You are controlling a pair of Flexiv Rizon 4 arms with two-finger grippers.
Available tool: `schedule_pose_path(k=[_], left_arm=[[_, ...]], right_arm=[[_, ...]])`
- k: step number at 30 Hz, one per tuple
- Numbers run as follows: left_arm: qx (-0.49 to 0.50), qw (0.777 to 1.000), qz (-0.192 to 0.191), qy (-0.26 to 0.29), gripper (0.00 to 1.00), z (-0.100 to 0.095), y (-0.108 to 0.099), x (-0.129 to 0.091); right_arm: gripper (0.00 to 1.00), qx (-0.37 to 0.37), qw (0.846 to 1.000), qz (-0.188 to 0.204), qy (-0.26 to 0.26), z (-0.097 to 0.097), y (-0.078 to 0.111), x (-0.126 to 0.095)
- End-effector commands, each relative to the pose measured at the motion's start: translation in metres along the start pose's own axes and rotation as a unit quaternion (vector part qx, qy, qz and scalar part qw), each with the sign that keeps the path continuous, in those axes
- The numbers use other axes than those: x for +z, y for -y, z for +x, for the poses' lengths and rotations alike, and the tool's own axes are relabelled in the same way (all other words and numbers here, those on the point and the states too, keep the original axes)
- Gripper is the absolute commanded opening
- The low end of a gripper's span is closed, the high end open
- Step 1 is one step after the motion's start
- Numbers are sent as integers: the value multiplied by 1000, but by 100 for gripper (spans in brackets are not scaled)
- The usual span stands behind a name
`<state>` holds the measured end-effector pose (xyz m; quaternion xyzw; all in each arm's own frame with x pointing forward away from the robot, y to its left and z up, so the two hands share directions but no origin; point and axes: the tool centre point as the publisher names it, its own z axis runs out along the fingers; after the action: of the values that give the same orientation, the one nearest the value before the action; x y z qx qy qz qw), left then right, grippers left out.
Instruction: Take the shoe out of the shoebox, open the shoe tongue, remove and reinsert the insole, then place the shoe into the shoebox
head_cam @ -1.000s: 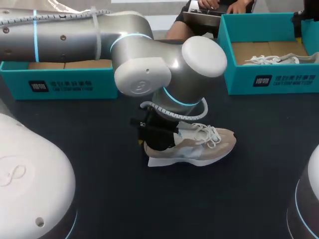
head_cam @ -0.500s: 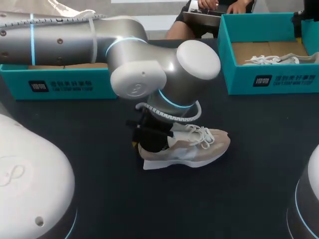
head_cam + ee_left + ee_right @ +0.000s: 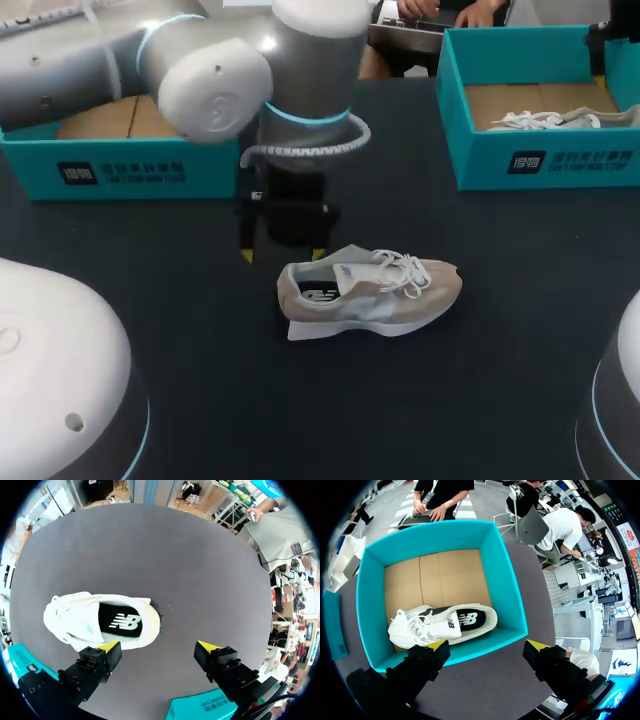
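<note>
A beige and white shoe (image 3: pixel 400 300) lies on the dark table, toe to the right, its black insole (image 3: pixel 320 293) showing in the opening. My left gripper (image 3: pixel 282 256) hangs open just behind its heel, touching nothing. In the left wrist view the shoe (image 3: pixel 80 625) lies ahead of one finger of the open left gripper (image 3: pixel 159 647), with bare table between the fingers. My right gripper (image 3: pixel 487 645) stands open above the right shoebox (image 3: pixel 505 580), where a second shoe (image 3: pixel 435 625) lies on the cardboard floor.
A teal shoebox (image 3: pixel 120 170) stands at the back left, behind my left arm. The right shoebox (image 3: pixel 540 160) stands at the back right with the second shoe (image 3: pixel 545 120) inside. Dark table surrounds the shoe in the middle.
My left gripper has let go of the shoe's heel, opened wide, and pulled up and back toward the left box. The shoe settled slightly left on the table.
</note>
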<state>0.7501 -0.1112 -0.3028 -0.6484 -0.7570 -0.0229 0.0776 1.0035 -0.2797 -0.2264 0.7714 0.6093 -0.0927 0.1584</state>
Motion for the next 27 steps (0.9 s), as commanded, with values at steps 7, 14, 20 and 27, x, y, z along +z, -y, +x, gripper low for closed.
schedule_pose_path(k=[7, 14, 20, 27], left_arm=[[-122, 983, 59, 122, 100, 40, -3, -17], [-122, 983, 59, 122, 100, 40, -3, -17], [-210, 955, 142, 157, 100, 56, -3, -9], [-349, 861, 238, 285, 100, 83, -1, -11]], right_arm=[[100, 0, 1000, -1, -1, 0, 1, 0], [100, 0, 1000, -1, -1, 0, 1, 0], [100, 0, 1000, -1, -1, 0, 1, 0], [100, 0, 1000, -1, -1, 0, 1, 0]])
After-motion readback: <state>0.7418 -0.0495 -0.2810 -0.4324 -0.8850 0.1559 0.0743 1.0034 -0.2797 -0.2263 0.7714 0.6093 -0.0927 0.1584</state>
